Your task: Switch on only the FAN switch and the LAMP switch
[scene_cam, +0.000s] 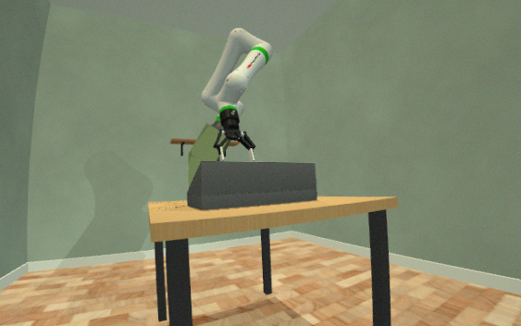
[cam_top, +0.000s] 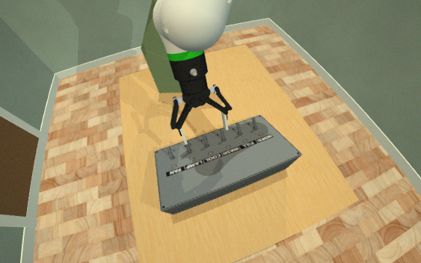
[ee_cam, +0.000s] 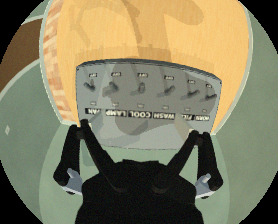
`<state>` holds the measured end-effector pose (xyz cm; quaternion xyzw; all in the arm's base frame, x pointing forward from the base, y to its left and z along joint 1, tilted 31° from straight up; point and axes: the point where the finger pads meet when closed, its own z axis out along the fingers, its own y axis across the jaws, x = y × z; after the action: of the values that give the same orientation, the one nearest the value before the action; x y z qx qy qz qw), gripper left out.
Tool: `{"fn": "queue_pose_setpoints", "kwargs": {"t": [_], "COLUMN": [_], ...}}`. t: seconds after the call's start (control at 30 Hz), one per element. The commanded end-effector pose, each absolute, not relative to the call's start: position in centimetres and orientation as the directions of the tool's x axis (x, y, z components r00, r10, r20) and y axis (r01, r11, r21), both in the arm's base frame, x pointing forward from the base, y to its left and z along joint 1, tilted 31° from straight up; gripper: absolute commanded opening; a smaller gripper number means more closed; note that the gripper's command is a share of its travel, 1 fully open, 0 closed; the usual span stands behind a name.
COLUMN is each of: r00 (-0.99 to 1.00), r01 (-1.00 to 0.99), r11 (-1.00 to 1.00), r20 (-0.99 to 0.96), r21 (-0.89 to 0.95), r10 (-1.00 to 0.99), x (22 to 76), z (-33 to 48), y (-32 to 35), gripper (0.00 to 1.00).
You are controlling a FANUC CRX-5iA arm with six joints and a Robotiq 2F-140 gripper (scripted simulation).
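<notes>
Green-walled room, parquet floor, one wooden bench [cam_top: 238, 209] on dark legs. On the bench you have:

Console [cam_top: 231, 168], grey, sloped face, near the bench's middle; six toggles along its far edge.

FAN switch [cam_top: 170, 152], at the end of the row; its label lies below it.

LAMP switch [cam_top: 188, 148], next along.

Gripper [cam_top: 203, 134], black, hanging over that row, jaws spread wide with nothing between; one fingertip near the LAMP switch, whether touching you cannot tell.

Arm [scene_cam: 230, 79], white with green bands, rising behind the console.

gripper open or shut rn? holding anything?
Open, holding nothing. In the top view the gripper has its fingers spread wide above the console's row of switches, with only air between them.
</notes>
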<state>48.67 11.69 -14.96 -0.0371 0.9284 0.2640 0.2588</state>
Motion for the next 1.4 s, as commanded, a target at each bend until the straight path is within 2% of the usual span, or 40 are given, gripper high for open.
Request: {"fn": "queue_pose_setpoints", "kwargs": {"t": [0.0, 0.8, 1.37], "r00": [-0.863, -0.863, -0.863], "r01": [-0.205, -0.205, -0.205], "r11": [0.858, 0.858, 0.858], "r20": [-0.500, -0.500, -0.500], "r21": [0.471, 0.471, 0.471], "r10": [0.068, 0.068, 0.068], "x": [48.7, 47.4, 47.2], "z": [-14.9, -12.0, -11.6], "y": [11.7, 17.1, 17.8], "gripper": [1.00, 1.00, 1.00]}}
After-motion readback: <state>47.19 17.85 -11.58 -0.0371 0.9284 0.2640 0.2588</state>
